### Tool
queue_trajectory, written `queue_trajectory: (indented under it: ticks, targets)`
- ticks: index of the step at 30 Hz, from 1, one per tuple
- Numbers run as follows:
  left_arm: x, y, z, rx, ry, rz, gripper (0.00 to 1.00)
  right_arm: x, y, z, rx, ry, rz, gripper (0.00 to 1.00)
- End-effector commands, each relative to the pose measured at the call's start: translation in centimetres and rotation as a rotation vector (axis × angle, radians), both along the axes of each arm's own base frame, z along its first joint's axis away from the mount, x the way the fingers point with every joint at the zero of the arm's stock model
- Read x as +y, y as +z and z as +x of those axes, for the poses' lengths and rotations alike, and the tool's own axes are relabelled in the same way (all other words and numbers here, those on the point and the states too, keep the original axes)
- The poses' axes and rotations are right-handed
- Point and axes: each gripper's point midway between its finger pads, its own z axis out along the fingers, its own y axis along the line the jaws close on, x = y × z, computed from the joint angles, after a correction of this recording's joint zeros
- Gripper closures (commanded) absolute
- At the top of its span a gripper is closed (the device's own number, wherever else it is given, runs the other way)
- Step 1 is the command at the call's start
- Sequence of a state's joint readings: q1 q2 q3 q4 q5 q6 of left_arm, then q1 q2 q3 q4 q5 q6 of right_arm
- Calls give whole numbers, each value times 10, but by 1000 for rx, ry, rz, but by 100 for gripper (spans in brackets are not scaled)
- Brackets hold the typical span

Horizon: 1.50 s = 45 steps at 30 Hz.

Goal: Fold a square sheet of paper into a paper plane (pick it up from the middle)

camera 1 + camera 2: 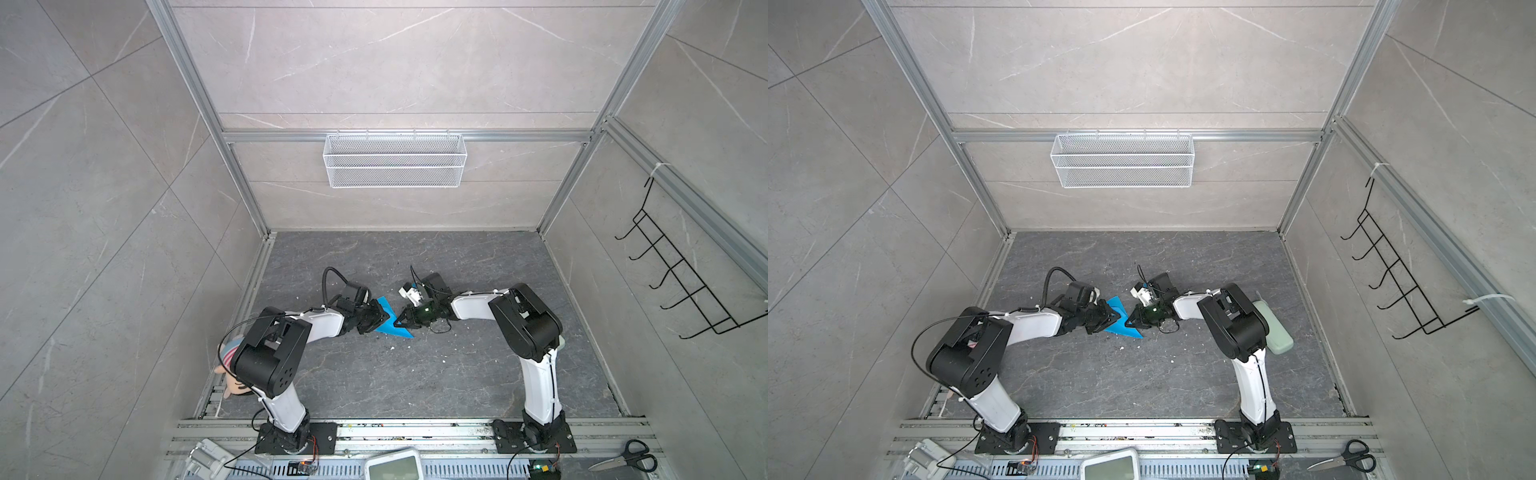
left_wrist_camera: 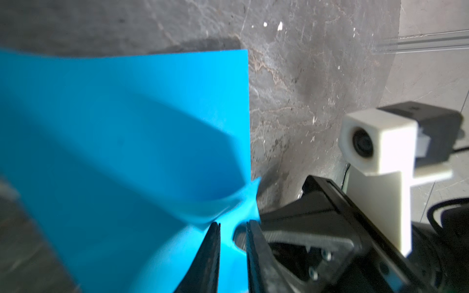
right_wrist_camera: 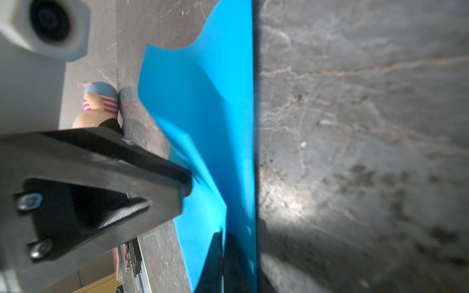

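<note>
- Nearest the lens, on the front rail: a white device with a pale screen (image 1: 394, 464), and black-handled scissors (image 1: 629, 457) toward the right.
- Blue paper sheet (image 1: 394, 330): mid-table, between the two arms, over the dark stone-look table (image 1: 415, 374). Its outline is triangular in both top views. The left wrist view shows one flap raised and curling. Whether the sheet rests on the surface cannot be told.
- Left gripper (image 1: 384, 322): at the sheet's left side. Its jaws are narrowly parted, and the wrist view shows blue paper in the gap between them.
- Right gripper (image 1: 398, 322): at the sheet's right side, tip to tip with the left gripper. Its jaws are pressed together on the paper near its straight edge, as the right wrist view shows.
- White wire-mesh basket (image 1: 395, 160): hung on the rear rail, well above the table. Only wall tile shows through its mesh.
- Pale green case (image 1: 1273, 328): closed, lying on the table behind the right arm's elbow. Its contents are hidden.
- Plush doll (image 1: 230, 365): at the table's left edge, partly under the left arm's elbow.
- Black wire hook rack (image 1: 673, 270): mounted on the right wall.
</note>
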<state>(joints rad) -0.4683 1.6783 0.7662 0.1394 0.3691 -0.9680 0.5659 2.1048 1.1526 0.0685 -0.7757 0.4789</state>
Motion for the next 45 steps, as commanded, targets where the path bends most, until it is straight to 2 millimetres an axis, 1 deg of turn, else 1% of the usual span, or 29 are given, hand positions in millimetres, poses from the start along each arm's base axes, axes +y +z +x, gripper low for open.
queue_trajectory:
  ticks: [1,3,6,16,20,27,30,34,40,42,45]
  targets:
    - [12,7,-6,-11,43,14,73,-26,-55,-14,50,-56,-178,96]
    - [16,6,-9,-6,59,15,73,-26,-52,-13,31,-61,-173,97]
    - [17,3,-9,-1,71,16,73,-26,-49,-11,13,-75,-164,97]
    - [10,-12,-9,39,65,-13,82,-25,-38,-4,-37,-118,-123,97]
    - [14,-21,-11,69,81,6,84,-26,-37,-5,-40,-123,-121,97]
    - [21,-40,-21,158,125,35,88,-31,-41,-5,-23,-159,-140,95]
    - [22,-41,-22,163,129,37,89,-32,-44,-7,4,-175,-152,97]
    - [16,-32,-15,135,115,16,90,-35,-51,-8,42,-192,-174,99]
    - [-5,4,6,-1,32,-75,89,-37,-60,-11,83,-205,-193,99]
    - [-11,9,9,-23,11,-94,89,-37,-62,-11,89,-203,-199,99]
    - [-16,12,13,-40,-10,-112,89,-37,-63,-12,92,-201,-201,98]
